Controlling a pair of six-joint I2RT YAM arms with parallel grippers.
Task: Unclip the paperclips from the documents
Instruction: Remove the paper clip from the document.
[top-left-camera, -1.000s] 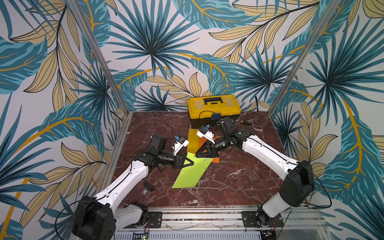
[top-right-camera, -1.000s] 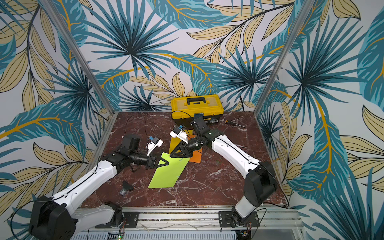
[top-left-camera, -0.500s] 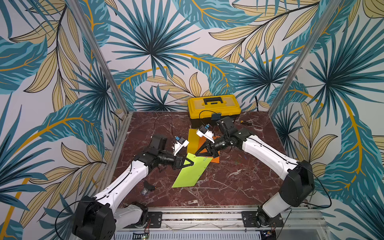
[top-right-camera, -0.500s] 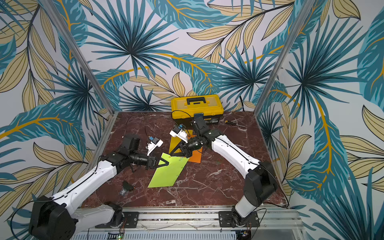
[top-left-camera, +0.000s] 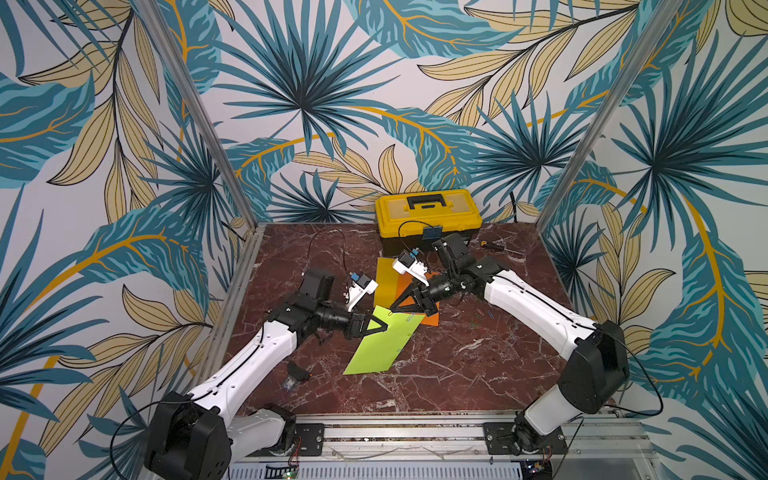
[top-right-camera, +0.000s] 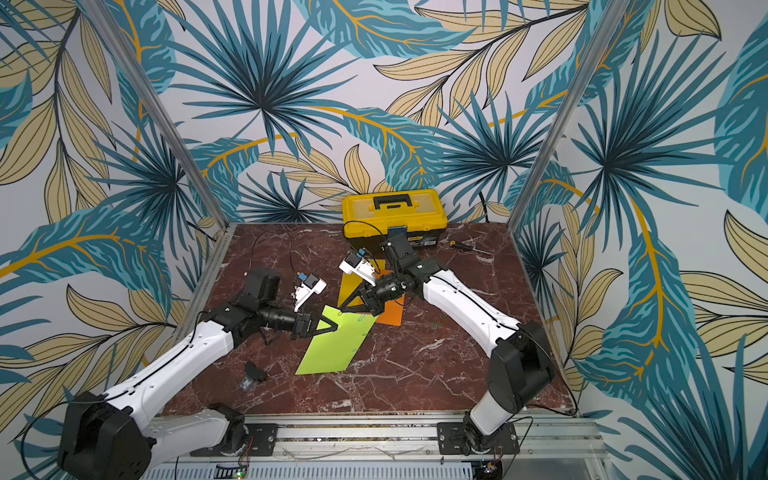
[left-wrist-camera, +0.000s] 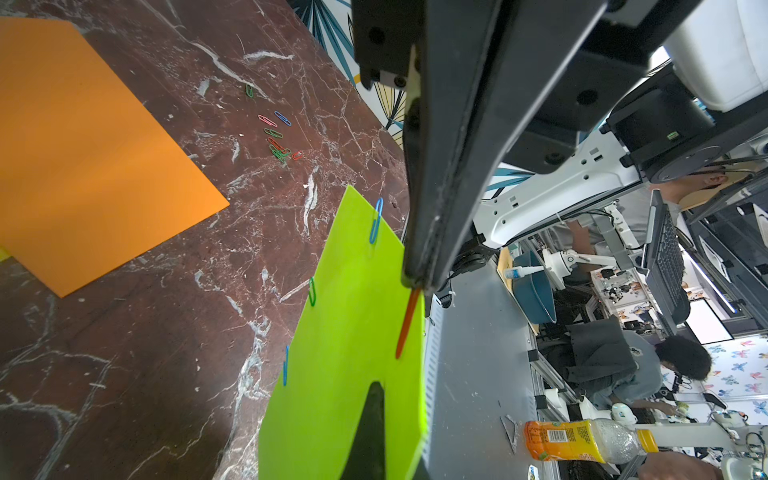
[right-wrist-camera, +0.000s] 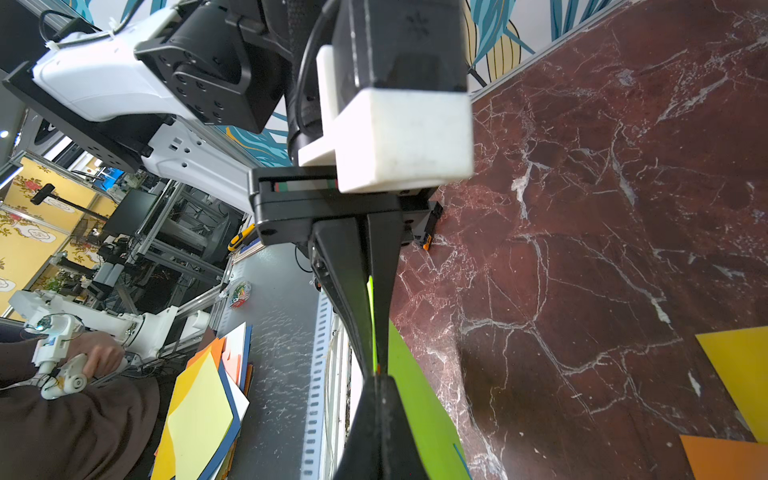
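1. Progress judged partial: loose paperclips (left-wrist-camera: 278, 143) heaped near right gripper (top-left-camera: 392, 308).
2. Clamped lime green sheet (top-left-camera: 378, 345) in left gripper (top-left-camera: 385, 328); pinched red clip (left-wrist-camera: 405, 324) between right gripper's tips.
3. Left blue clip (left-wrist-camera: 376, 220), green clip (left-wrist-camera: 311, 291) and second blue clip (left-wrist-camera: 285, 365) on sheet, beyond those tips.

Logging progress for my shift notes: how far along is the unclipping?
Done: loose paperclips lie piled on the table; the orange sheet shows no clips. In hand: the left gripper pinches the lime green sheet while the right gripper is shut on its red paperclip. Left: three more clips on that sheet.
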